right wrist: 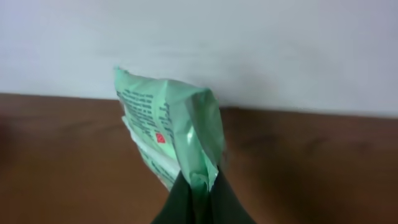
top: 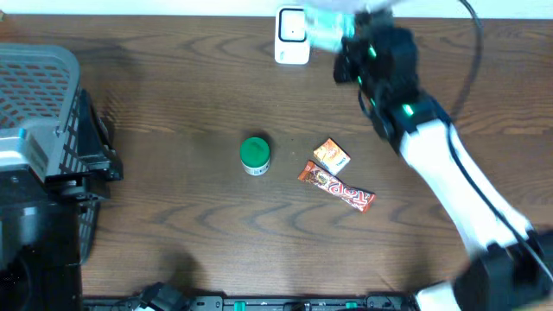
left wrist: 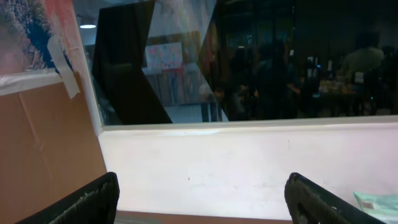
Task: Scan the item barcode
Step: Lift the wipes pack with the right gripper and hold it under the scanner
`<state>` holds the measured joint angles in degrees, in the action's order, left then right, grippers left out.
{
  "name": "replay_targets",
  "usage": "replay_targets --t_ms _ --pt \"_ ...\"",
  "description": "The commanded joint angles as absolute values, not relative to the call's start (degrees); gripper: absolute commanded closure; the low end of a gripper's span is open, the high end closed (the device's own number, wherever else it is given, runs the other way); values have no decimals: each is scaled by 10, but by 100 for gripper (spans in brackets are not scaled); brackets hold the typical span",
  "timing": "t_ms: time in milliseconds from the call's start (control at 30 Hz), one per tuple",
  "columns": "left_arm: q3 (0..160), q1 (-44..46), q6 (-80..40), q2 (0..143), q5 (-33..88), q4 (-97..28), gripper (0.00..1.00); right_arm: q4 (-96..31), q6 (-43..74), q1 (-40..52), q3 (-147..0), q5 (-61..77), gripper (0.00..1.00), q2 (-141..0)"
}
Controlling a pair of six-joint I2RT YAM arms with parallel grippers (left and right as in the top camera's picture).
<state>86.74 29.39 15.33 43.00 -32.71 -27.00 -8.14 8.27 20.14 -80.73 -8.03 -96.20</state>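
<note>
We found the left gripper released, jaws wide and nothing between them. Well in front of the right claw, a green-lidded jar lay untouched. The white scanner stood just left of that claw's load. An orange sachet and a chocolate bar lay in front of it. The right gripper was clenched on a pale green packet, pinched by one edge. We judged pickup done and presentation under way, with the scan unconfirmed.

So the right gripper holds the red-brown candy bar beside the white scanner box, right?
The right gripper is shut on a pale green plastic packet beside the white scanner box, not the red-brown candy bar, which lies on the table; the right wrist view shows it.
</note>
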Motion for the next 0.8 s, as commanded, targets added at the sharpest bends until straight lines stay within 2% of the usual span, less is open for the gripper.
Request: replay_targets --t_ms 0,133,300,767 --pt "865 291 163 428 -324 -270 15 -84 -52 200 -909 -222 99 -1049" --pt "865 291 163 428 -324 -277 15 -81 -99 203 -1002 -287 99 -1141" --pt "865 291 163 430 -324 -285 14 -82 -136 211 -1077 -293 99 -1223" --pt "865 291 163 434 -324 -297 14 -62 -237 277 -1094 -354 99 -1341"
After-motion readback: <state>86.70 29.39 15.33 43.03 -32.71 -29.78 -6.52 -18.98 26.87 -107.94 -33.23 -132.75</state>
